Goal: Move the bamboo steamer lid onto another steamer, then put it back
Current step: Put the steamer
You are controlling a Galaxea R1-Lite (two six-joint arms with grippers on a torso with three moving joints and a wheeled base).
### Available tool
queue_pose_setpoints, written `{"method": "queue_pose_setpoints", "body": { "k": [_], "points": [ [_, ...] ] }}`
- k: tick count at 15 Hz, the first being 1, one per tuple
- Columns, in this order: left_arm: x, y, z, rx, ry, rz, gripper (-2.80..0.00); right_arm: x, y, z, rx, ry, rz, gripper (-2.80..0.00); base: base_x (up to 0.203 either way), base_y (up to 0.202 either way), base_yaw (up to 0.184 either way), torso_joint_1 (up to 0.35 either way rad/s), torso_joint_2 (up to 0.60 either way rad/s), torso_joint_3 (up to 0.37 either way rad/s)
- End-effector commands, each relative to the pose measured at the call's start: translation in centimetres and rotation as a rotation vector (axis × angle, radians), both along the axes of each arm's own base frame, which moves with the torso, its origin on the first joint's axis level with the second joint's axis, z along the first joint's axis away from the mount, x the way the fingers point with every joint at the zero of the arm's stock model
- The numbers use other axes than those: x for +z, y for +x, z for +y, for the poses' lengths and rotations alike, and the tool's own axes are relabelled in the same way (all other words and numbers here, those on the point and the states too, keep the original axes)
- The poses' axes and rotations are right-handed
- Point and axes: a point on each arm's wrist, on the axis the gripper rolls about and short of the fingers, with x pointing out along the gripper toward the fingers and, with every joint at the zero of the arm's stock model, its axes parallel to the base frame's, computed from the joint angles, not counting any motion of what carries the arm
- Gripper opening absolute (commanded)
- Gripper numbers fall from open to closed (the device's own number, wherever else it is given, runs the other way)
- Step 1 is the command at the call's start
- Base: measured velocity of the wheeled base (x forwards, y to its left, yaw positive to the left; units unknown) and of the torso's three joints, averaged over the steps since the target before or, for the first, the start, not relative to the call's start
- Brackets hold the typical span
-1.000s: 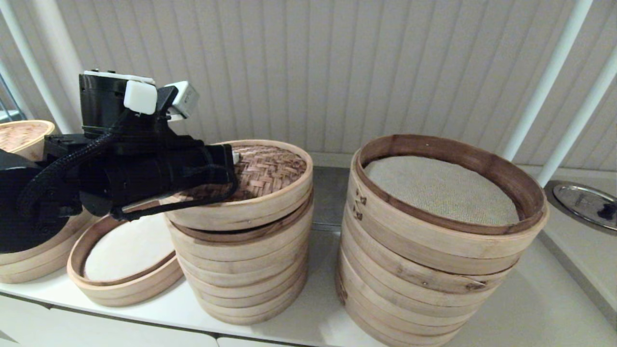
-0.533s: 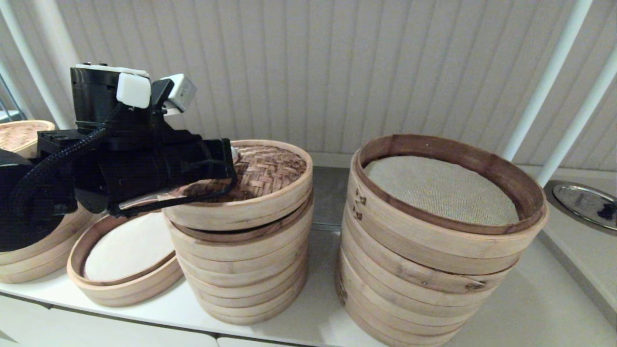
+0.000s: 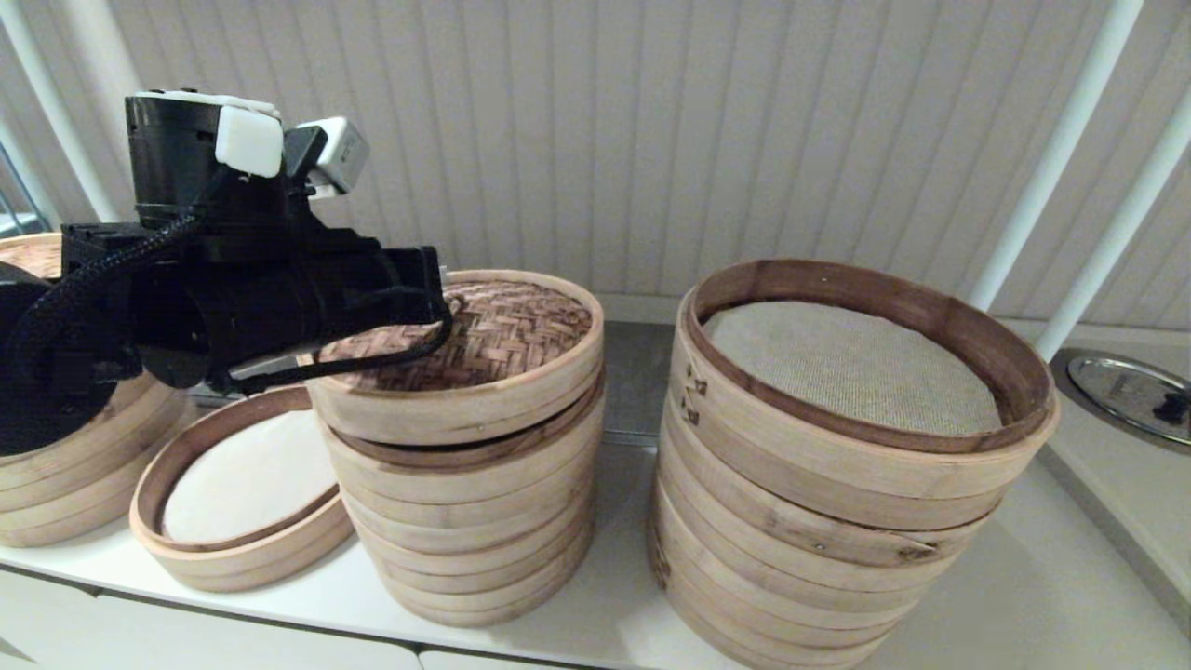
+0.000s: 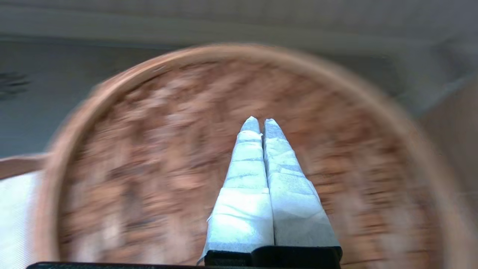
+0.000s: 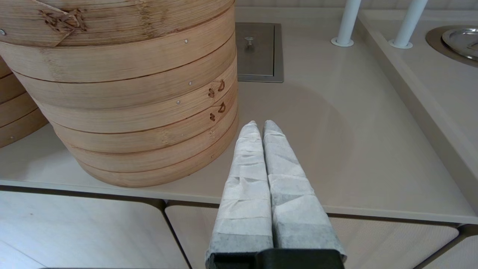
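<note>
The bamboo steamer lid [image 3: 502, 340], reddish-brown woven with a pale rim band, rests on the tall many-tiered stack [image 3: 479, 530]. My left gripper [image 3: 445, 302] is shut on nothing, just above the lid. In the left wrist view the taped fingers press together over the lid [image 4: 149, 168], with the gripper [image 4: 260, 121] at its middle; the handle itself is hidden. The shallow single-tier steamer [image 3: 233, 569] with its white liner sits low, left of the stack. My right gripper [image 5: 257, 125] is shut on nothing, parked over the counter's front edge.
A wider stack [image 3: 819, 521] with a beige cloth liner stands to the right, also seen as the wide stack [image 5: 130, 112] beside my right gripper. Another stack [image 3: 56, 484] sits at far left behind my arm. Two white poles [image 3: 1051, 158] and a metal dish [image 3: 1117, 381] are at the back right.
My left gripper has risen and drawn slightly left, but the lid has stayed where it was on the tall stack. The right arm is still.
</note>
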Motion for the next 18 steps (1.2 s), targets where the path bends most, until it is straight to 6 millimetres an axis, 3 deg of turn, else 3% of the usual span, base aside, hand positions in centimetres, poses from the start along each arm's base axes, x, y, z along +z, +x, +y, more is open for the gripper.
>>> {"method": "queue_pose_setpoints", "body": {
  "k": [1,6,7,18],
  "points": [
    [0.0,0.4,-0.1,0.031,0.053,0.024,-2.80,-0.1,0.0,0.0,0.000,0.000,0.003,-2.80,0.000,0.000,0.000,0.000,0.00,0.000],
    [0.1,1.2,-0.6,0.039,0.174,0.167,-2.80,-0.1,0.0,0.0,0.000,0.000,0.003,-2.80,0.000,0.000,0.000,0.000,0.00,0.000],
    [-0.1,1.2,-0.6,0.034,0.188,0.169,0.00,-0.1,0.0,0.0,0.000,0.000,0.003,-2.80,0.000,0.000,0.000,0.000,0.00,0.000],
    [0.0,2.3,-1.6,0.024,0.186,0.128,0.00,-0.1,0.0,0.0,0.000,0.000,0.003,-2.80,0.000,0.000,0.000,0.000,0.00,0.000]
  ]
}}
